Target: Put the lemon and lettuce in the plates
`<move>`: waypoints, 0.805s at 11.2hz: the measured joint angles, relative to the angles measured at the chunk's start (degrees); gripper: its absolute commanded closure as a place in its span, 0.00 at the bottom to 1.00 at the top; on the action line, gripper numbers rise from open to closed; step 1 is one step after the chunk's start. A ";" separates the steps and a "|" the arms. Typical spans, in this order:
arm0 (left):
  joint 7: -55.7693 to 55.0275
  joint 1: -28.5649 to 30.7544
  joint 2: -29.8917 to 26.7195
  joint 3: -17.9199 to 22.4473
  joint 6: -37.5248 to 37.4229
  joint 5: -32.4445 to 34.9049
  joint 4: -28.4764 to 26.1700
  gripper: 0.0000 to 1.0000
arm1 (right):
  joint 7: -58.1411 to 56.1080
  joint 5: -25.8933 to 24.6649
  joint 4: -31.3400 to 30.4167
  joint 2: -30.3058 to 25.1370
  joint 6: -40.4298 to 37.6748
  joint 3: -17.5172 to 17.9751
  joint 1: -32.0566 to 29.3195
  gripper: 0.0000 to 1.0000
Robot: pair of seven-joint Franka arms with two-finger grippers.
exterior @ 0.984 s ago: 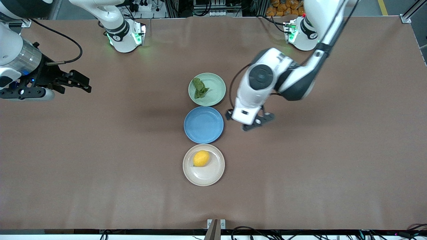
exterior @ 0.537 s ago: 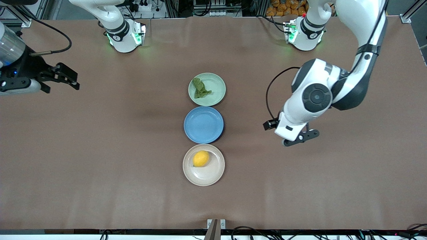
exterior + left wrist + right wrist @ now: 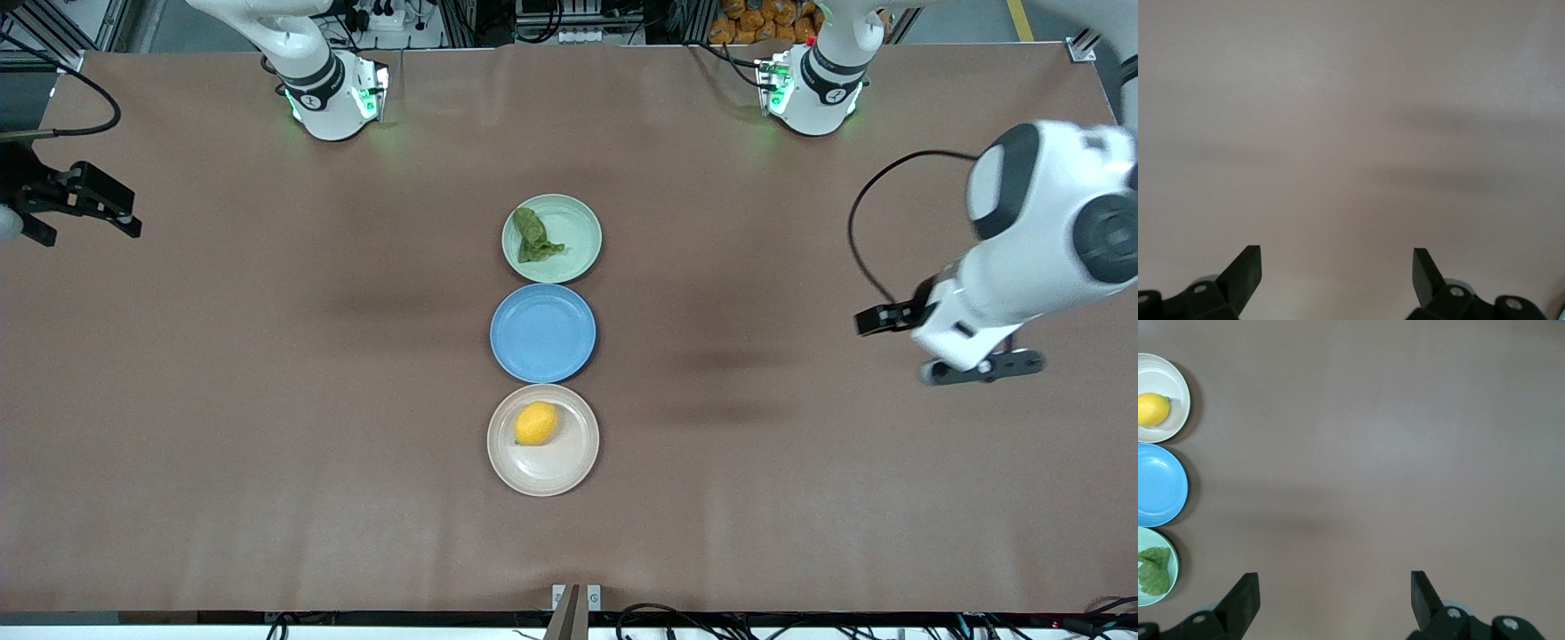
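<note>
The yellow lemon [image 3: 536, 423] lies in the beige plate [image 3: 569, 459], the plate nearest the front camera. The dark green lettuce [image 3: 535, 236] lies in the mint green plate [image 3: 579, 240], the plate farthest from it. My left gripper [image 3: 981, 367] is open and empty over bare table near the left arm's end. My right gripper [image 3: 84, 218] is open and empty over the right arm's end of the table. The right wrist view shows its gripper [image 3: 1333, 588] open, with the lemon [image 3: 1151, 409], the beige plate [image 3: 1177, 383], the lettuce [image 3: 1153, 570] and the mint plate [image 3: 1170, 550]. The left wrist view shows its gripper [image 3: 1336, 267] open over bare table.
An empty blue plate [image 3: 543, 333] sits between the two other plates, all three in one row at mid table; it also shows in the right wrist view [image 3: 1161, 483]. The two arm bases [image 3: 333, 93] [image 3: 805, 84] stand at the table's edge farthest from the front camera.
My left gripper has swung away from beside the blue plate out to the left arm's end of the table. My right gripper has drawn farther toward its own end. Lemon and lettuce stay put.
</note>
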 measured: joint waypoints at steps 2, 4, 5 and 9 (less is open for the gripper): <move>6.17 -1.82 -6.12 6.36 -0.05 -2.58 -2.70 0.00 | 0.00 0.05 0.08 -0.01 0.00 0.03 -0.21 0.00; 7.55 -6.49 -11.39 12.37 -0.08 -3.02 -3.83 0.00 | 0.00 0.32 0.20 -0.04 0.00 0.14 -0.21 0.00; 7.55 -7.48 -13.37 12.92 -0.07 -3.02 -3.90 0.00 | 0.00 0.33 0.23 -0.04 0.04 0.15 -0.21 0.00; 8.87 -8.56 -19.34 12.37 -2.84 -3.02 -3.86 0.00 | -0.01 0.33 0.61 -0.04 0.11 0.06 -1.17 0.00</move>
